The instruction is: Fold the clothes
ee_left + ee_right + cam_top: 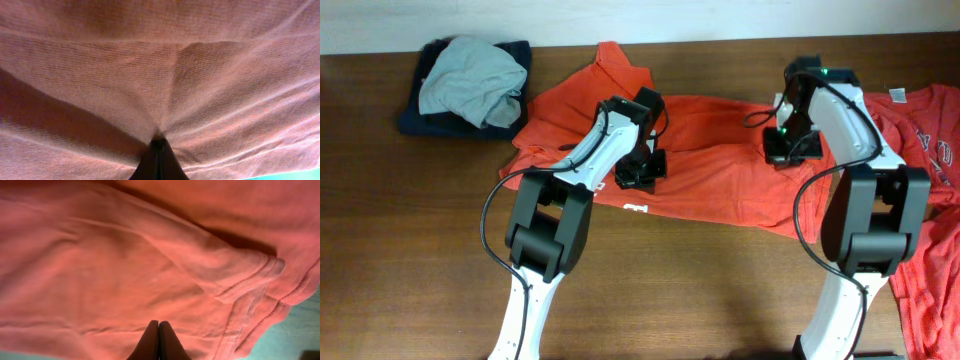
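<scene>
An orange-red shirt lies spread across the middle of the brown table, rumpled, one sleeve pointing to the far edge. The left gripper is down on its left half and the right gripper is above its right end, both pointing down with the jaws hidden. A second shirt with white lettering lies at the right edge. At far left, a grey garment rests on a navy one.
</scene>
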`<control>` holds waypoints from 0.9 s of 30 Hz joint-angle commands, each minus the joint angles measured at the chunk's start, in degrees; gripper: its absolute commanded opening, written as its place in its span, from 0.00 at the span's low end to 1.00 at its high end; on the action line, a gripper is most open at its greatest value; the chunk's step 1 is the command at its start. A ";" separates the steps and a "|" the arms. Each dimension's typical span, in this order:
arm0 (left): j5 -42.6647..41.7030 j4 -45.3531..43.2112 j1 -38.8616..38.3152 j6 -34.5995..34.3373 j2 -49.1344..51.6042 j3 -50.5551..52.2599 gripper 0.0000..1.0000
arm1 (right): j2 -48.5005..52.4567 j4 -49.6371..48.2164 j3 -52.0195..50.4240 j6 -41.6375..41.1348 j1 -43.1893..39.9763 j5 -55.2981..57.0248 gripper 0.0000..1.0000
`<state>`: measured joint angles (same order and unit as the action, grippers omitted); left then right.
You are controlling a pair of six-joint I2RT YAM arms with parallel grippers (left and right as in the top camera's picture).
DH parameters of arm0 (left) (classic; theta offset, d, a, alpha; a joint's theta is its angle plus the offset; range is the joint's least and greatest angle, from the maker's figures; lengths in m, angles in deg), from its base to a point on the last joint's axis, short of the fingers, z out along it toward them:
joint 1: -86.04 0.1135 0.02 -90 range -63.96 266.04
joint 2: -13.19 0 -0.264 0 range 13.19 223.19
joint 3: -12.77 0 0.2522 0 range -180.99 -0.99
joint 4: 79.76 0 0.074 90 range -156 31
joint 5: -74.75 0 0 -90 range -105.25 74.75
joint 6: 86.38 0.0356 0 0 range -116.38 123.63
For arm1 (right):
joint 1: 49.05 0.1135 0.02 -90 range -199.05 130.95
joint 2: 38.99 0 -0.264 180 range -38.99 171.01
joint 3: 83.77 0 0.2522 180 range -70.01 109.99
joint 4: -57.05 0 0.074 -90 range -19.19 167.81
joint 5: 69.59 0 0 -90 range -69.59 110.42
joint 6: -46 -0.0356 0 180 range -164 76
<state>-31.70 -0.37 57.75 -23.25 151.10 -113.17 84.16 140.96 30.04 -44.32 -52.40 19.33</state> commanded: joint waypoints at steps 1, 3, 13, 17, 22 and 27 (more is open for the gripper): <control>5.79 0.98 -0.04 -0.48 5.14 2.69 0.01 | -0.20 -1.79 -2.75 -1.79 -1.84 3.06 0.04; 5.79 1.01 -0.04 -0.48 5.14 2.69 0.01 | -0.09 -3.63 -4.76 -1.92 -2.84 3.06 0.04; 5.79 0.85 -0.04 -0.50 5.14 2.69 0.01 | -0.04 -7.43 -9.20 -2.38 -3.80 3.06 0.04; 5.79 0.90 -0.04 -0.50 5.14 2.69 0.01 | -0.04 -9.07 -9.31 -2.36 -3.80 3.10 0.04; 5.79 1.03 -0.04 -0.48 5.14 2.69 0.01 | 0.00 -12.81 -11.32 -3.65 -3.80 3.10 0.04; 5.79 1.05 -0.04 -0.48 5.14 2.69 0.01 | 0.00 -15.87 -12.46 -3.58 -3.87 6.27 0.04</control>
<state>-31.70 -0.35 57.75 -23.25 151.10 -113.19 84.16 126.58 18.89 -47.03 -56.09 21.78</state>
